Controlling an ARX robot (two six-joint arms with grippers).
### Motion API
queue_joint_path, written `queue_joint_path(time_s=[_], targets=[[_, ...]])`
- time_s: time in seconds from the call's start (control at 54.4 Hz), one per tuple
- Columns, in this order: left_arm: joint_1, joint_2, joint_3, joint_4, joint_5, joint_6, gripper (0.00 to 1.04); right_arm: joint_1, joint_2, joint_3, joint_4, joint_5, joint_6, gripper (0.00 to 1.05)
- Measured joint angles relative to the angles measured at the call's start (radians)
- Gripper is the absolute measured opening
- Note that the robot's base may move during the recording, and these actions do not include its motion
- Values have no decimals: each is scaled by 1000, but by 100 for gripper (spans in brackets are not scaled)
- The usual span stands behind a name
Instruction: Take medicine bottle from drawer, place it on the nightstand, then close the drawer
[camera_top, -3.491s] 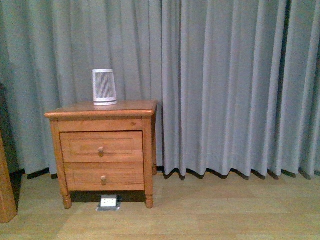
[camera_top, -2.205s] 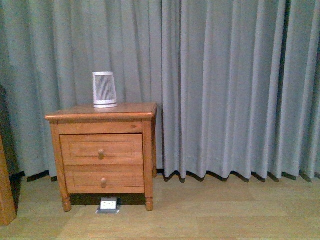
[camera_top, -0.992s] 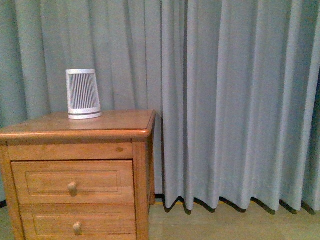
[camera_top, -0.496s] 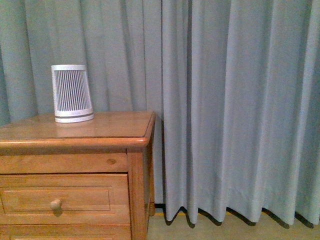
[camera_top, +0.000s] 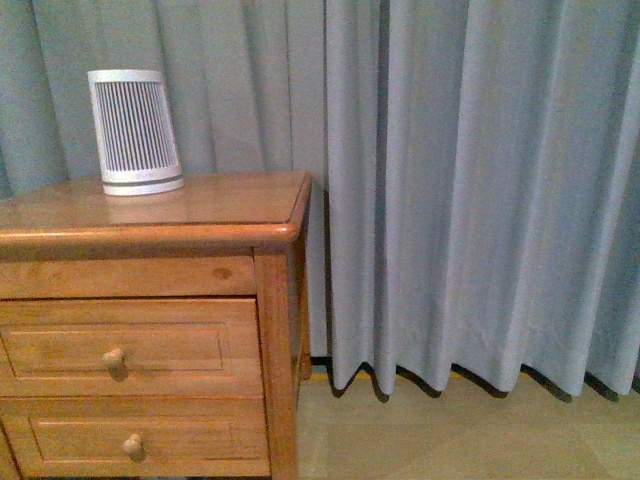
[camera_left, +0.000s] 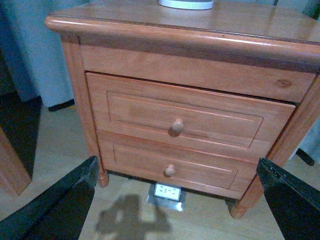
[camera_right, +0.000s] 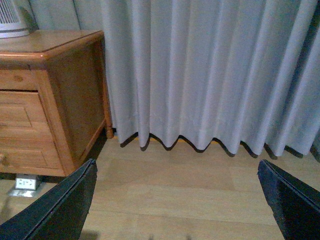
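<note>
Drawer (camera_left: 145, 112) shut; L hand (camera_left: 176, 161), R hand (camera_right: 176, 162) both wide. Risk: slipping off small round knob (camera_left: 176, 127), or grabbing lower drawer (camera_left: 210, 170) instead.

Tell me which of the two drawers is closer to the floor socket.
The lower drawer; the socket lies on the floor just below it, while the upper drawer sits higher.

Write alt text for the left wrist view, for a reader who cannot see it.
A honey-brown wooden nightstand, seen from above its front, with the upper drawer and lower drawer both closed. The left arm's dark fingers, spread wide, frame the view.
</note>
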Motion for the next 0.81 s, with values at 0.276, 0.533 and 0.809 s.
queue_joint_path(time_s=[0.276,0.533,0.809], targets=[[-11,524,319,80,-18,38,98,0,0,0,0,0,0,98],[-37,780,578,74,10,65,98,0,0,0,0,0,0,98],[-35,932,744,55,40,98,98,0,0,0,0,0,0,98]])
